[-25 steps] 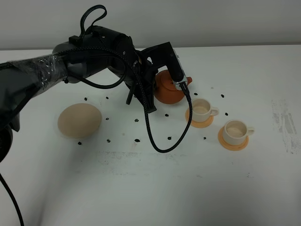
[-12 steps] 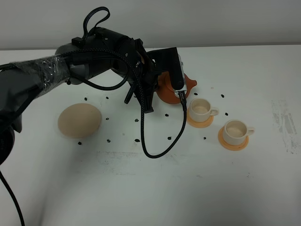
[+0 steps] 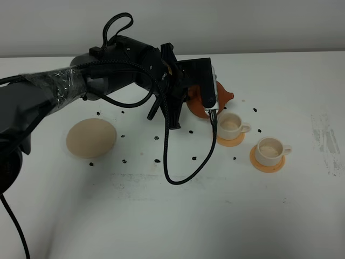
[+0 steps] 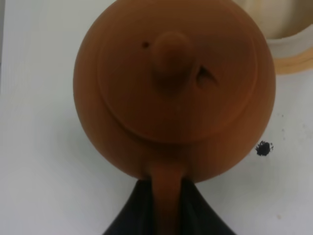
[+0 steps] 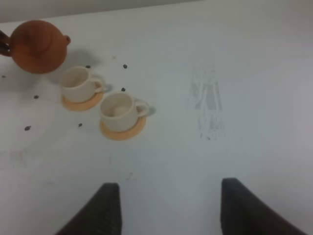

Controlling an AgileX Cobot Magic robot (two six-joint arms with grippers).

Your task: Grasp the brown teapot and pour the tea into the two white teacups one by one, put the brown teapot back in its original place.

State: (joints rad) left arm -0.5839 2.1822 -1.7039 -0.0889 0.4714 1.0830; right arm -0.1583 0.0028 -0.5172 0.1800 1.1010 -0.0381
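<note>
My left gripper (image 4: 166, 196) is shut on the loop handle of the brown teapot (image 4: 173, 88). It holds the teapot (image 3: 207, 103) above the table, with the spout just behind the nearer of the two white teacups (image 3: 230, 124). The second teacup (image 3: 269, 150) stands to its right. Each cup sits on an orange coaster (image 3: 267, 164). Both cups look pale inside, and no tea shows. The beige saucer (image 3: 91, 137) lies bare at the left. My right gripper (image 5: 171, 215) is open and empty, away from the cups (image 5: 117, 108) and the teapot (image 5: 39, 46).
Small black specks (image 3: 157, 160) are scattered over the white table (image 3: 172, 216). A black cable (image 3: 183, 167) loops down from the left arm to the left of the cups. A grey smudge (image 3: 326, 140) marks the table's right side.
The left arm has carried the teapot to the right, closer to the nearer cup, with the spout now raised behind it. The cups, coasters and saucer have not moved.
</note>
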